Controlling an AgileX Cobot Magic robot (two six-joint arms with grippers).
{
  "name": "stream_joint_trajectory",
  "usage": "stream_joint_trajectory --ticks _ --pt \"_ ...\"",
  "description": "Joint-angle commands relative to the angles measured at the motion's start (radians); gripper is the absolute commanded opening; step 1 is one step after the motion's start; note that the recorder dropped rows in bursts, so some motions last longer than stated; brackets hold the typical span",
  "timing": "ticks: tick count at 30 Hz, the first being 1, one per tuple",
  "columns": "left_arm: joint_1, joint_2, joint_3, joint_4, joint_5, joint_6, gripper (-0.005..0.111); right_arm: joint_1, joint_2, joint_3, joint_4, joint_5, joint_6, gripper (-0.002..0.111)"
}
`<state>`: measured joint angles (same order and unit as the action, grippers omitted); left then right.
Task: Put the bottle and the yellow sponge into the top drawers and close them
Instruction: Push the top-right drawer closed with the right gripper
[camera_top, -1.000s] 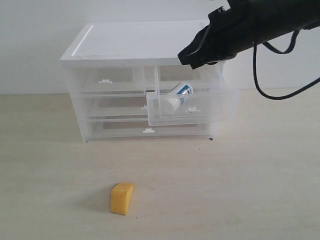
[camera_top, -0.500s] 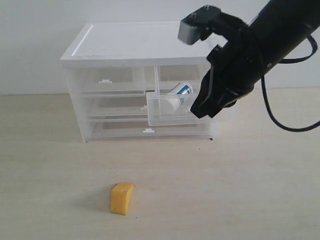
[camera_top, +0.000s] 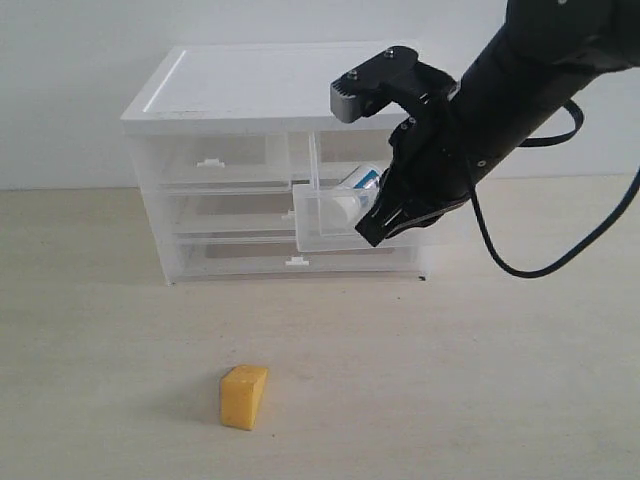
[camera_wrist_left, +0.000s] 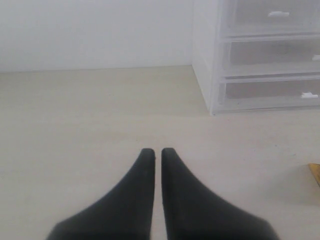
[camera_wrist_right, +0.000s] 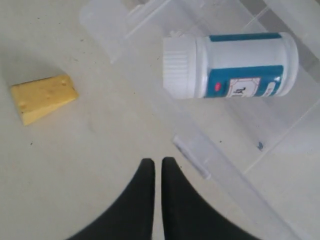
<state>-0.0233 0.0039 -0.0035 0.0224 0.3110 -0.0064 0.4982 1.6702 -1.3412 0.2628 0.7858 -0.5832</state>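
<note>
Where the top drawer's (camera_top: 325, 232) front edge juts, the right gripper (camera_top: 370, 232) hovers.

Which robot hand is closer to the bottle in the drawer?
The right one. The right gripper hangs just in front of the open drawer where the bottle lies. The left gripper is well above the table, some way off from the cabinet.

Beige tabletop (camera_top: 490, 385) — white wall (camera_top: 60, 90) behind
</note>
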Motion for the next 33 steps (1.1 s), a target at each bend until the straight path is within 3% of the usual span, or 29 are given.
stream_joint_trajectory --ticks 1,19,33 --pt "0.002 -0.004 0.004 -0.004 -0.003 0.006 0.004 -0.001 0.018 0.003 -0.008 -0.091 0.009 0.001" --pt "0.002 -0.004 0.004 -0.004 -0.003 0.006 0.004 -0.001 0.098 0.003 -0.070 -0.415 0.006 0.001" --pt "0.002 -0.004 0.004 -0.004 -0.003 0.006 0.004 -0.001 0.187 0.003 -0.070 -0.799 0.006 0.001"
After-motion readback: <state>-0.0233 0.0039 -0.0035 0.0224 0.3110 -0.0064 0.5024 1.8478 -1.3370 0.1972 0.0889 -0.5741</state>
